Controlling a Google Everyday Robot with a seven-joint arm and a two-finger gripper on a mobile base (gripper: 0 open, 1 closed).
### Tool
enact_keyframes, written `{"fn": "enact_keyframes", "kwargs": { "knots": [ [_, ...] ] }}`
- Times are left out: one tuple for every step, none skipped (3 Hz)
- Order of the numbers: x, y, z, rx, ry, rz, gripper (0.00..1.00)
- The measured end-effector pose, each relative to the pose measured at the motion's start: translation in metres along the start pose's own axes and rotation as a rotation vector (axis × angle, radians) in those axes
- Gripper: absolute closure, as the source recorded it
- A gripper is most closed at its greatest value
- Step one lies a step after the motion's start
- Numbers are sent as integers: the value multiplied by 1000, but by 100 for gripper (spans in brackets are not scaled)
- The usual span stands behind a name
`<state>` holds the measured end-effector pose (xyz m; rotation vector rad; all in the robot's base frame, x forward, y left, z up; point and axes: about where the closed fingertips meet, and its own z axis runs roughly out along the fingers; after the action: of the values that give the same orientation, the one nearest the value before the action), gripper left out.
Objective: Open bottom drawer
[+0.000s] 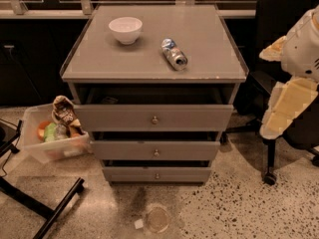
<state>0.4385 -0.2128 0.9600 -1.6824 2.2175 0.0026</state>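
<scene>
Bin [50,139] w/ snacks on floor, L of cabinet [154,71]. Bowl [125,29] + can [174,54] on top. Bottom drawer [157,174]: lowest of 3 fronts, just above floor. Gripper [286,106] far R, well apart from drawer; open.

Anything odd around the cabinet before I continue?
A can lies on its side on the cabinet top, and a clear round item sits on the floor before the bottom drawer. The gripper hangs at right.

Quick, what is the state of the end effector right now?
End effector: at the right edge of the view, away from the bottom drawer; it is open.
</scene>
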Motion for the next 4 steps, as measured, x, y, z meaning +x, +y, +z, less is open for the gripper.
{"fn": "enact_keyframes", "kwargs": {
  "knots": [
    [6, 23, 46, -59, -139, 90, 0],
    [12, 59, 109, -125, -288, 223, 0],
    [-6, 98, 185, -215, -380, 338, 0],
    [-35, 134, 267, -313, -406, 411, 0]
  ]
}}
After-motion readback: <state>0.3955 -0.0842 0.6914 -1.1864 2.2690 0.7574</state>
